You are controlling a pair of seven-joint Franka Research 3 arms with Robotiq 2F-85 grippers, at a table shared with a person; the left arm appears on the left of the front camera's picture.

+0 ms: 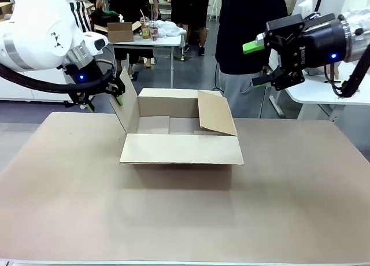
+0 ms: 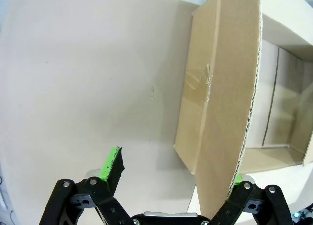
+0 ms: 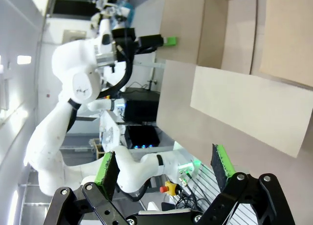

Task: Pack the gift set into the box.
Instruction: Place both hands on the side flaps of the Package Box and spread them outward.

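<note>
**Left flap kept back so the box can be packed**

The box (image 1: pixel 182 149) sits open in the middle of the counter (image 1: pixel 173 220), and what I can see of its floor is bare. My left jaws stand apart astride the upright left flap (image 2: pixel 225 88), not clamped, probably to stop it folding inward. My right jaws, apart and empty, hang high to the right, leaving the opening free.

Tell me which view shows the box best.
The front view: the whole box, uncropped. The left wrist view gives one flap edge-on and some interior; the right wrist view crops it at the frame edge.
</note>
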